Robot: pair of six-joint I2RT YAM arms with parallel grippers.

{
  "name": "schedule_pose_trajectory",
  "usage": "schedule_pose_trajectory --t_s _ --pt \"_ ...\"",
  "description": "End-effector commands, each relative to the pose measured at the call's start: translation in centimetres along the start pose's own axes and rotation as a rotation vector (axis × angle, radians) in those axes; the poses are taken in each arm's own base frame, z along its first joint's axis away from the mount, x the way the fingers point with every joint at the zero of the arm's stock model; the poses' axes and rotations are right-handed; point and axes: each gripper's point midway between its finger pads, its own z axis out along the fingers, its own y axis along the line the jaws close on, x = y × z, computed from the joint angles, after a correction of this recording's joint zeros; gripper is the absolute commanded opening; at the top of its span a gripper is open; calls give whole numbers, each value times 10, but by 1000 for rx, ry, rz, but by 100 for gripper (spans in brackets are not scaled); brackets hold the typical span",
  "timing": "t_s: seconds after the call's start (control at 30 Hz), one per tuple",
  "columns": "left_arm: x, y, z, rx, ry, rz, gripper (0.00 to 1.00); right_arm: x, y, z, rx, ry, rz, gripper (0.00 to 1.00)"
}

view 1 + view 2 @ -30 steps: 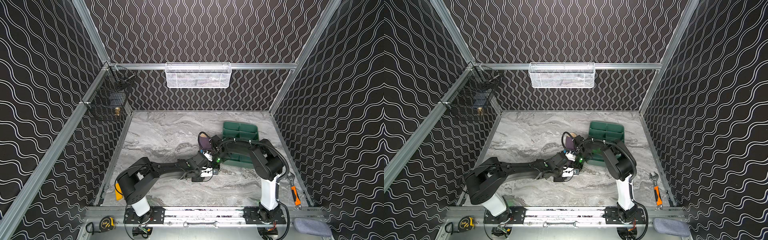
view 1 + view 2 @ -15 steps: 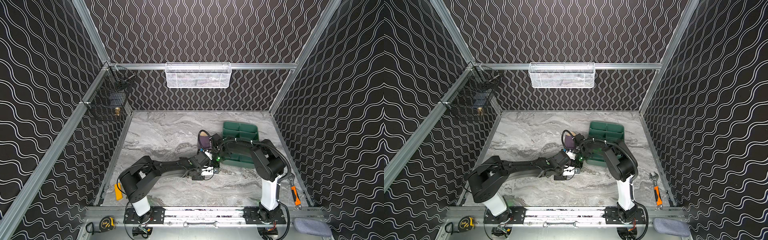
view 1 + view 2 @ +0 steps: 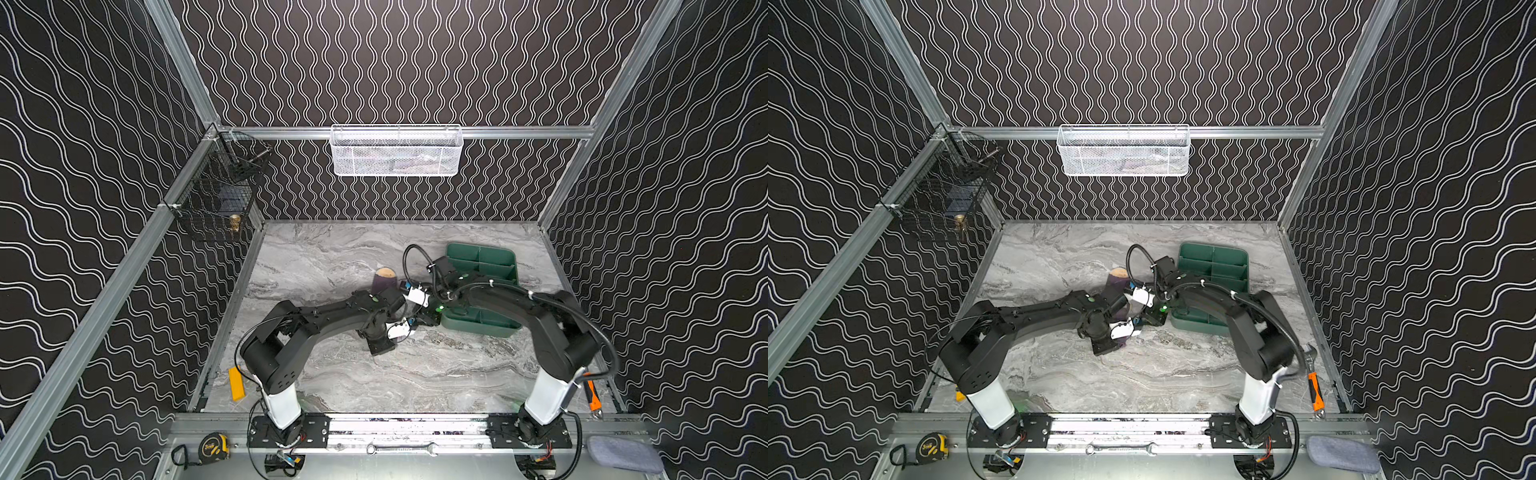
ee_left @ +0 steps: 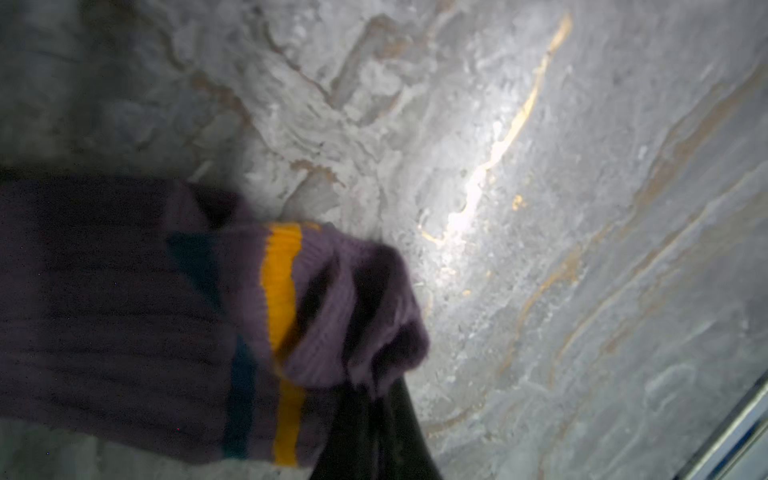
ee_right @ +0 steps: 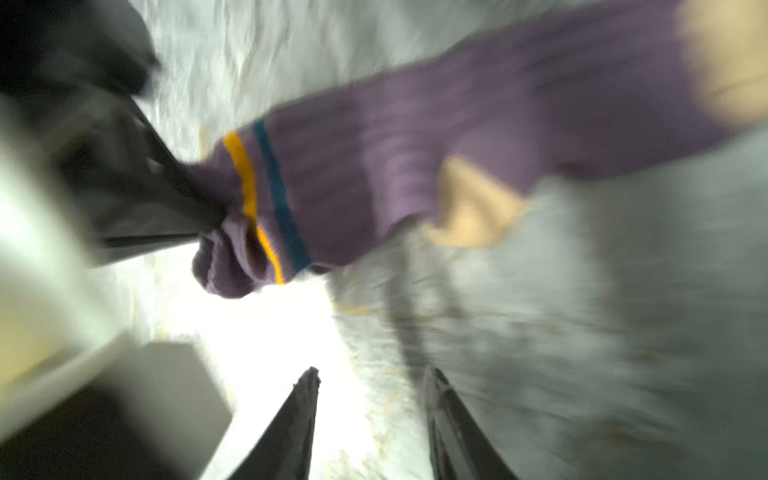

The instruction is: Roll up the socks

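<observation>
Cuff of purple sock (image 5: 415, 166) pinched by left fingers (image 4: 370, 436) near green tray (image 3: 482, 328); just released by right fingers (image 5: 291, 428), now parted and empty; rolling judged unstarted

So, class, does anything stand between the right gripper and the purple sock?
Nothing visible does: only bare table separates the open right gripper from the purple sock. The left gripper pinches its cuff.

Grey marbled table (image 3: 332, 257) carried everything. Purple sock (image 3: 383, 280) lay mid-table, tan toe toward back wall. Green divided tray (image 3: 494, 257) sat just right of it, toward back. Yellow block (image 3: 237, 383) lay at left edge; orange-handled wrench (image 3: 592, 392) at right edge, near front, both well apart from sock.
</observation>
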Motion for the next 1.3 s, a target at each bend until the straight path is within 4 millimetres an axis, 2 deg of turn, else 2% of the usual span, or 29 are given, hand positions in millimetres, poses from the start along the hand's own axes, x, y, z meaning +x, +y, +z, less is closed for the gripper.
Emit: schedule_pose_trajectory --t_s 0.0,0.1,0.2,0.37,0.43,0.5,0.57,0.67,0.73,0.77,0.87,0.97,1.17,1.27 --pt "8 23 3 -45 19 -193 0 -1 -3 -29 48 -45 22 45" --pt "6 25 4 18 5 -229 0 -18 -27 -72 233 -151 13 45" --pt "2 19 6 115 -4 -247 0 -32 -39 -114 418 -253 -23 45" --pt "-2 6 16 277 32 -276 0 -32 -35 -155 634 -357 -113 45" --pt "-2 9 18 267 40 -283 0 -23 -33 -160 694 -376 -128 55" --pt "-3 7 16 270 25 -281 0 -6 -36 -154 728 -311 -140 55" --pt "-2 6 15 277 25 -279 0 -5 -37 -156 717 -291 -108 54" --pt "0 2 19 313 56 -278 0 -20 -13 -158 638 -340 -190 53" --pt "-4 -2 22 365 73 -285 0 -26 7 -148 626 -345 -321 54" --pt "-5 -4 25 389 80 -294 0 -27 20 -137 624 -318 -404 55" --pt "-8 -5 33 430 100 -320 0 -17 60 -88 552 -181 -668 54" --pt "-10 -5 35 449 104 -332 0 -11 85 -51 474 -117 -780 54" --pt "-5 -8 37 469 127 -326 0 -6 86 1 391 -38 -883 52" --pt "-4 -7 38 476 124 -330 0 5 84 23 346 24 -908 50"
